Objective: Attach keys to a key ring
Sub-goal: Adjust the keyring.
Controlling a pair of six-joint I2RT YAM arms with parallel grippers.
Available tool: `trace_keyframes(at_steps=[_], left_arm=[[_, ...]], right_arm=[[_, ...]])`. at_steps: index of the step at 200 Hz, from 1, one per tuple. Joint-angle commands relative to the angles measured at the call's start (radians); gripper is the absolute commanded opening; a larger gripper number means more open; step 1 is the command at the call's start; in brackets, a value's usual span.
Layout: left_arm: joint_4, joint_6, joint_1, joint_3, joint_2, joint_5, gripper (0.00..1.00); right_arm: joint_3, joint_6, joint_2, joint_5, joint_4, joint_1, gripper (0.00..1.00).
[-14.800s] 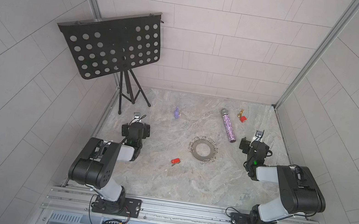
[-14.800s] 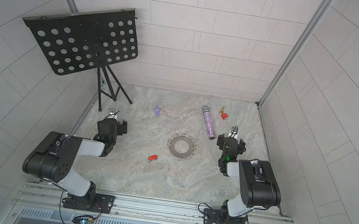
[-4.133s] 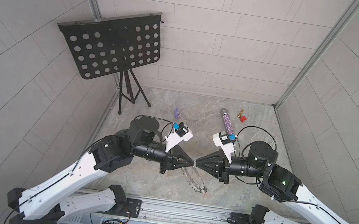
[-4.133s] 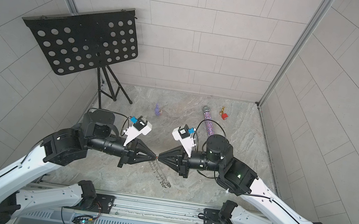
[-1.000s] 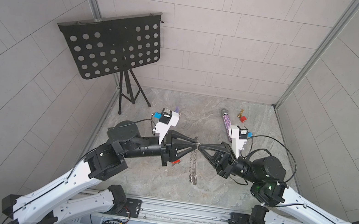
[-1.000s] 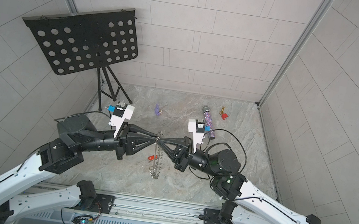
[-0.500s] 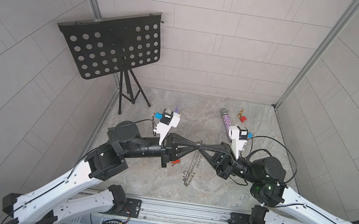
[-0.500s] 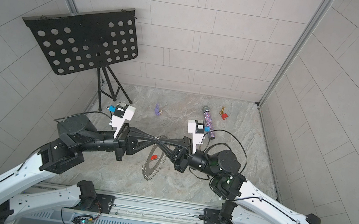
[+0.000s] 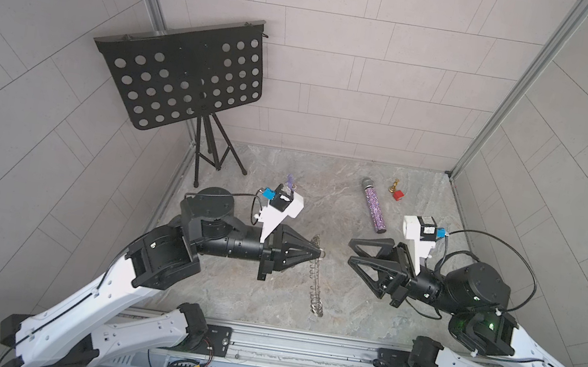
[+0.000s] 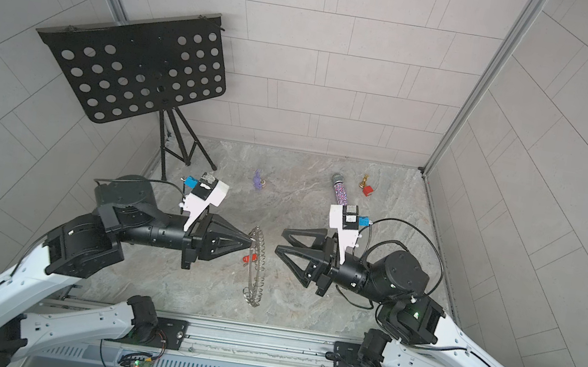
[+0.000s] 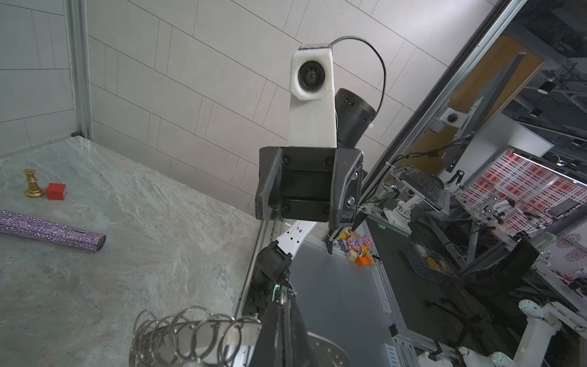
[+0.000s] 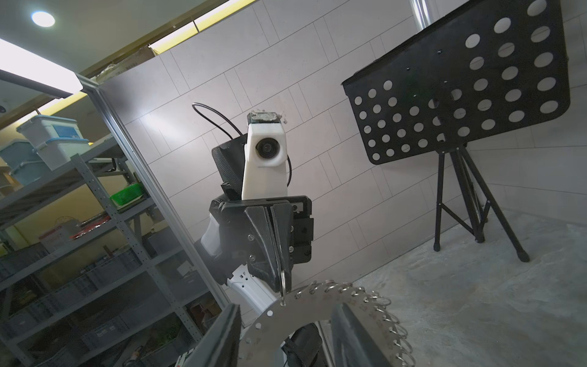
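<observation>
The key ring hangs edge-on above the table in both top views, its rim fringed with wire loops. My left gripper is shut on one loop at the ring's top. In the left wrist view the shut fingertips pinch that loop, with the other loops fanned beside them. My right gripper stands open a short way to the right of the ring, touching nothing. In the right wrist view the ring's flat disc shows between its spread fingers. The key's red tag lies on the table behind the ring.
A black perforated music stand stands at the back left. A purple glitter microphone, a gold chess piece and a red cube lie at the back right. A small purple figure sits at the back middle.
My right gripper has opened, let go of the ring and drawn back to the right. The ring has swung to hang from the left gripper alone.
</observation>
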Motion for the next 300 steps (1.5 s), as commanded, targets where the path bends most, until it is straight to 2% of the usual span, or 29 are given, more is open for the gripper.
trace_keyframes(at_steps=[1,28,51,200,223,246,283,300], left_arm=[[-0.104,0.074,-0.005,0.06,0.031,0.065,0.0],[-0.138,0.086,-0.003,0.085,0.055,0.089,0.0],[-0.152,0.09,-0.004,0.092,0.061,0.097,0.0],[-0.185,0.08,-0.004,0.08,0.086,0.172,0.0],[-0.191,0.082,-0.005,0.077,0.085,0.171,0.0],[-0.2,0.088,-0.005,0.077,0.083,0.154,0.0],[-0.143,0.06,-0.004,0.06,0.062,0.115,0.0],[-0.079,0.02,-0.005,0.035,0.038,0.094,0.11]], right_arm=[[0.034,-0.056,0.05,-0.09,-0.149,0.001,0.47],[0.056,-0.052,0.099,-0.176,-0.148,0.002,0.42],[0.062,-0.053,0.117,-0.199,-0.154,0.001,0.38],[0.064,-0.062,0.11,-0.208,-0.169,0.002,0.17],[0.066,-0.056,0.114,-0.207,-0.163,0.002,0.11],[0.066,-0.051,0.12,-0.217,-0.145,0.002,0.0],[0.004,-0.026,0.105,-0.201,-0.029,0.002,0.0],[-0.038,-0.012,0.085,-0.186,0.059,0.002,0.0]])
